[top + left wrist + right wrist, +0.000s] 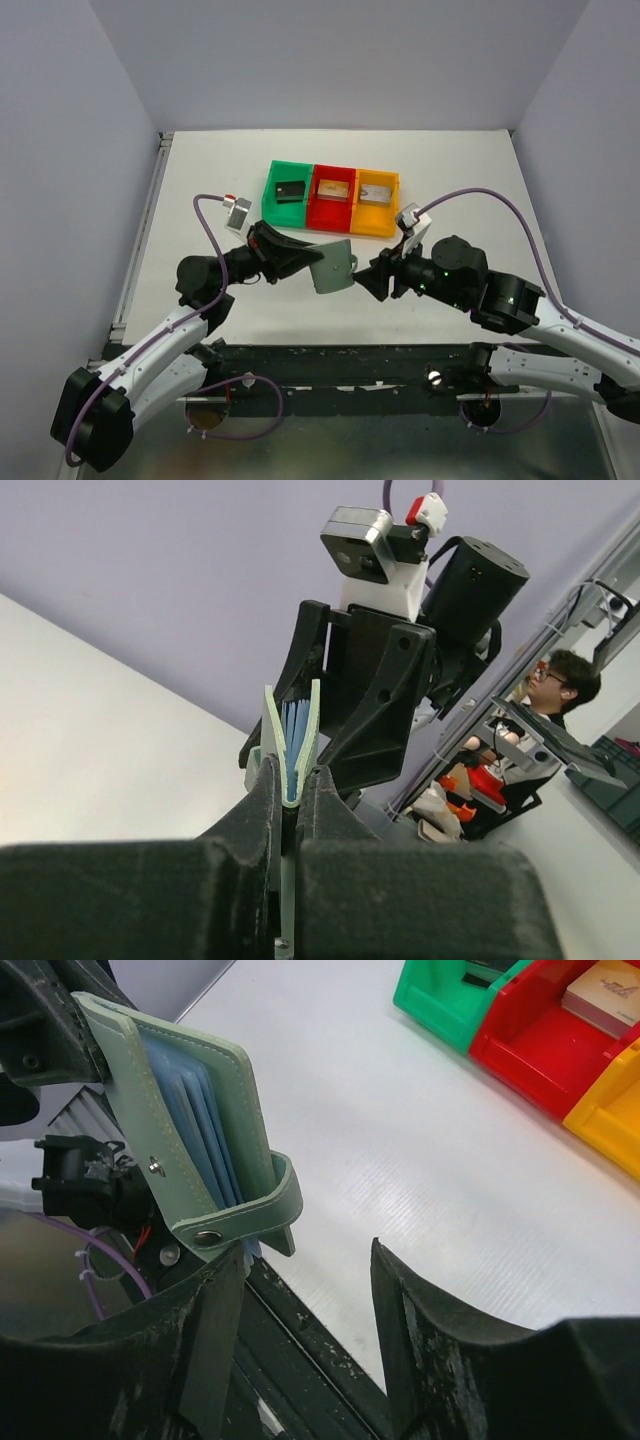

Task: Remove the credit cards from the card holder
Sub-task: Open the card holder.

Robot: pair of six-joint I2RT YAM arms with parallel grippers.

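Observation:
My left gripper (308,262) is shut on the left edge of the pale grey-green card holder (333,268) and holds it above the table. In the left wrist view its fingers (262,800) pinch the holder (290,742), which stands slightly spread with blue sleeves showing. My right gripper (376,276) is open just right of the holder. In the right wrist view its jaws (305,1252) stand wide apart below the holder (190,1110) and its snap strap (250,1210). I cannot tell if cards remain inside. A black card (291,190), a tan card (334,189) and a silvery card (377,190) lie in the bins.
A green bin (270,195), a red bin (316,205) and a yellow bin (392,205) stand side by side at the back middle of the white table (200,180). The table's dark front rail (330,355) runs below both grippers.

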